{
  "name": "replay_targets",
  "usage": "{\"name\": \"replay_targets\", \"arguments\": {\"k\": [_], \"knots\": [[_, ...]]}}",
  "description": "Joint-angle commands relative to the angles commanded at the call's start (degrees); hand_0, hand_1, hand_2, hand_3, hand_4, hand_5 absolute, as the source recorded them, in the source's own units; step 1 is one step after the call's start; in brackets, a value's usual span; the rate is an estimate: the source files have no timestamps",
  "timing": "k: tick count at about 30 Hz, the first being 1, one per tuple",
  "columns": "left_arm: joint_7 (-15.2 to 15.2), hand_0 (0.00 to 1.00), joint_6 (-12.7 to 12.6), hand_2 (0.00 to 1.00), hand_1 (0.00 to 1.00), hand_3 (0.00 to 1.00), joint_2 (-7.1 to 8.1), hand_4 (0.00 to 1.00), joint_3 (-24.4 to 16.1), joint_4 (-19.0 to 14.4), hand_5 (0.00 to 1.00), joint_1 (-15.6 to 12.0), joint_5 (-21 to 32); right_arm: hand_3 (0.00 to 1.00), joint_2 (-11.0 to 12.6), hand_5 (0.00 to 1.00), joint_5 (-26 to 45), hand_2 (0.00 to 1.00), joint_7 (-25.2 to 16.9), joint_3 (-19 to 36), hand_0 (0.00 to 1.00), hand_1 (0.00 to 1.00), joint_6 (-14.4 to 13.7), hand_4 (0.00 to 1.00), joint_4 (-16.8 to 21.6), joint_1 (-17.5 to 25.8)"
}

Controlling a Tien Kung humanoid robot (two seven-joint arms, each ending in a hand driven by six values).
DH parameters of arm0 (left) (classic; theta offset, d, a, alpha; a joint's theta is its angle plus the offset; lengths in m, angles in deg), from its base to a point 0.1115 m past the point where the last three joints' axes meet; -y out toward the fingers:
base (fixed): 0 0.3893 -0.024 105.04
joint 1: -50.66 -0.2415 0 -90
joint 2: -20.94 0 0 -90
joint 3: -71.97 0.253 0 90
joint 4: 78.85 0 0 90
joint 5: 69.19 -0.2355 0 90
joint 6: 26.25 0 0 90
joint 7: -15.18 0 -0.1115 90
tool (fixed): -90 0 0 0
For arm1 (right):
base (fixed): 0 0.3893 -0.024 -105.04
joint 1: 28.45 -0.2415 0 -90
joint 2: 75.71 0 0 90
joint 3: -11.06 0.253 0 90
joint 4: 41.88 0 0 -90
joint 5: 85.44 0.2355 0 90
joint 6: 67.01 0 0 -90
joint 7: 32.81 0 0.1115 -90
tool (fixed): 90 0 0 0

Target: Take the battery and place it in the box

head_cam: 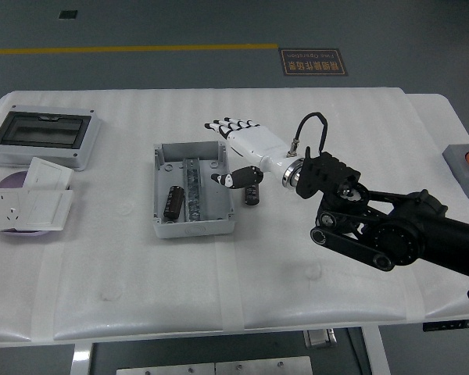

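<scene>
Battery (173, 201) lies in our open grey box (162, 227), left of frame centre. Our right hand (246, 148) hovers beside it, fingers spread wide, empty

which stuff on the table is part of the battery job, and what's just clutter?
Job:
- open box
- battery in the box
- battery beside the box
- right robot hand, open, holding nothing

Clutter:
- lidded case with window
- wall socket plates
- purple disc
- grey block
</scene>
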Motion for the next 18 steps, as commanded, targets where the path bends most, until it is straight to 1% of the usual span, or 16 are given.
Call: {"name": "replay_targets", "arguments": {"k": [2, 3, 6, 12, 18], "knots": [[0.0, 0.649, 0.0, 0.619, 0.657, 0.558, 0.0, 0.442, 0.0, 0.0, 0.424, 0.0, 0.0, 0.998, 1.0, 0.43, 1.4, 0.988, 0.1, -1.4, 0.969, 0.998, 0.9, 0.774, -0.6, -0.4], [0.0, 0.649, -0.1, 0.619, 0.657, 0.559, 0.01, 0.441, 0.0, 0.0, 0.421, 0.0, 0.0, 0.998, 1.4, 0.447, 2.1, 0.937, 0.2, -2.1, 0.941, 0.976, 1.5, 0.793, -1.1, -0.6], [0.0, 0.649, -0.2, 0.619, 0.657, 0.559, 0.02, 0.441, 0.3, 0.0, 0.421, 0.1, 0.4, 0.998, 1.9, 0.447, 3.9, 0.937, 0.3, -3.7, 0.941, 0.976, 2.9, 0.793, -2.3, -0.5], [0.1, 0.649, -0.3, 0.619, 0.658, 0.559, 0.08, 0.435, 0.6, 0.0, 0.432, 0.1, 0.6, 0.998, 1.1, 0.452, 5.8, 0.926, 0.2, -6.5, 0.931, 0.965, 4.3, 0.794, -4.0, -0.3], [0.1, 0.649, -0.3, 0.619, 0.658, 0.559, 0.24, 0.434, 0.5, 0.0, 0.433, 0.0, 0.3, 0.998, 0.3, 0.453, 7.1, 0.926, 0.1, -8.5, 0.919, 0.959, 4.7, 0.796, -5.4, -0.3]]}}
